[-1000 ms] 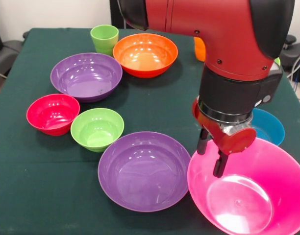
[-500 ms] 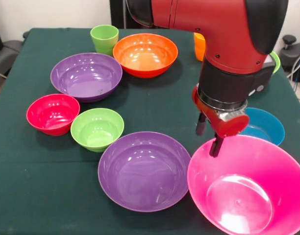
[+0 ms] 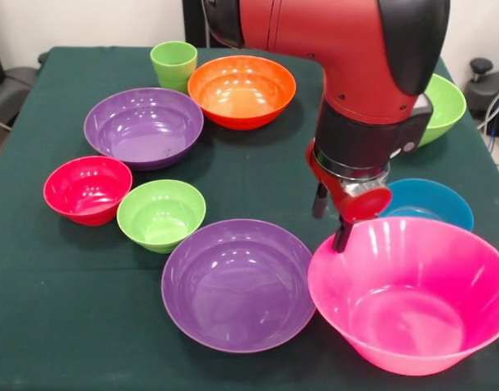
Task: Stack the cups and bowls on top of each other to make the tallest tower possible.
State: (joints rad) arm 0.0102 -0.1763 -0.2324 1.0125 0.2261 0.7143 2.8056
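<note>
My gripper (image 3: 331, 221) hangs open at the far left rim of the huge pink bowl (image 3: 412, 297). Its lower fingertip (image 3: 342, 238) is right at that rim, and nothing sits between the fingers. The pink bowl rests tilted on the table, with a large purple bowl (image 3: 239, 283) touching its left side. A small blue bowl (image 3: 435, 208) is behind it. Further off are a second purple bowl (image 3: 143, 126), an orange bowl (image 3: 242, 90), a light green cup (image 3: 174, 63), a red bowl (image 3: 88, 189), a small lime green bowl (image 3: 161, 213) and a large lime green bowl (image 3: 442, 104). The arm hides the orange cup. No tower stands.
A dark green cloth covers the table (image 3: 62, 309). The red and black arm (image 3: 355, 73) comes down over the right half and blocks the view of what lies behind it. Chairs and cables show past the table's edges.
The gripper rose and drifted left, still at the pink bowl's rim. The pink bowl went from level to tilted. The arm now hides the orange cup and uncovers the large lime green bowl.
</note>
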